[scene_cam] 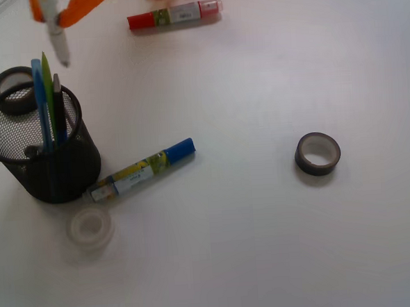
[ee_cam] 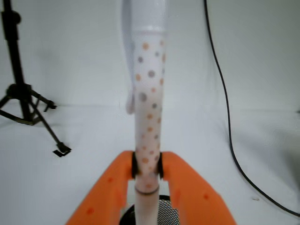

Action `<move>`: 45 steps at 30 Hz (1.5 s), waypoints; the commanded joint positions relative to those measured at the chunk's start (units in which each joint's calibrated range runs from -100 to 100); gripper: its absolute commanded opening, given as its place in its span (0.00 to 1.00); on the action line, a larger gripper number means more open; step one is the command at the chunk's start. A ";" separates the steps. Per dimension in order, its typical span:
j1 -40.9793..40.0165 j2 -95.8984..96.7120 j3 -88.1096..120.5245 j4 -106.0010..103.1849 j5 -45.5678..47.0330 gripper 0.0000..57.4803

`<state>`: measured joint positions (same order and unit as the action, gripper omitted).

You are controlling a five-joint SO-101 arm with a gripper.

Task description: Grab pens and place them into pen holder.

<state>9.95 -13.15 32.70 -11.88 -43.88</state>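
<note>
Front view: the orange end effector point(scene_cam: 56, 15) is at the top left edge, above the black mesh pen holder point(scene_cam: 41, 153). It pinches a white pen point(scene_cam: 60, 45) that hangs tip down, well above the holder's rim. Inside the holder stand a light blue pen point(scene_cam: 40, 101), a green pen point(scene_cam: 47, 83) and a silver-and-black pen point(scene_cam: 58, 103); whether there is one more dark one is hard to make out. A blue-capped marker point(scene_cam: 142, 170) lies on the white desk point(scene_cam: 266, 247), touching the holder's base. A clear tape roll point(scene_cam: 90, 227) sits just below it. A dark tape roll point(scene_cam: 17, 90) is behind the holder, another dark tape roll point(scene_cam: 317, 153) lies well apart on the right, and a red marker point(scene_cam: 174, 15) lies at the top.

Wrist view: only here do the pen's little orange and gray dots show. The 2 orange fingers point(ee_cam: 187, 197) press on the white pen point(ee_cam: 149, 117), with the holder's mesh point(ee_cam: 166, 216) right under it. A black tripod point(ee_cam: 21, 89) and a black cable point(ee_cam: 225, 103) show too.
</note>
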 commanded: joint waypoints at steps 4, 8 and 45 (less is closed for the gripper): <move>1.97 9.03 -0.82 -9.29 -0.15 0.01; 2.20 16.68 -0.91 -16.38 -0.20 0.01; -10.74 -55.99 20.65 65.86 48.74 0.07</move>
<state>-0.78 -54.01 43.58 42.29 0.90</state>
